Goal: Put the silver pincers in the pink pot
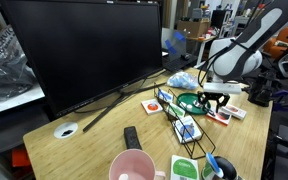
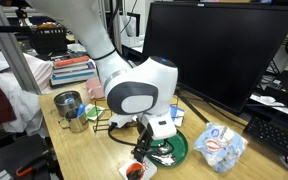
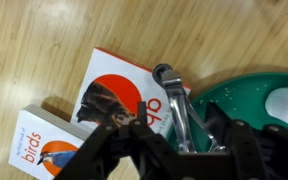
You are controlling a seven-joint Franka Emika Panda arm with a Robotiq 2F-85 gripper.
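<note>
Below, pincer (image 3: 181, 137) spread around silver pincers (image 3: 170, 82), card (image 3: 44, 150) labelled "birds"

Just beside the claw (image 3: 179, 138): dark green dish (image 3: 246, 95) on one side, orange/white "abc" card (image 3: 114, 95) on the other, w/ 2nd card (image 3: 46, 148) beyond it, all on wooden bench (image 3: 44, 40). Big black monitor (image 1: 79, 50), black remote (image 1: 131, 137) & pink cup (image 1: 186, 168) sit well apart from claw.
</note>
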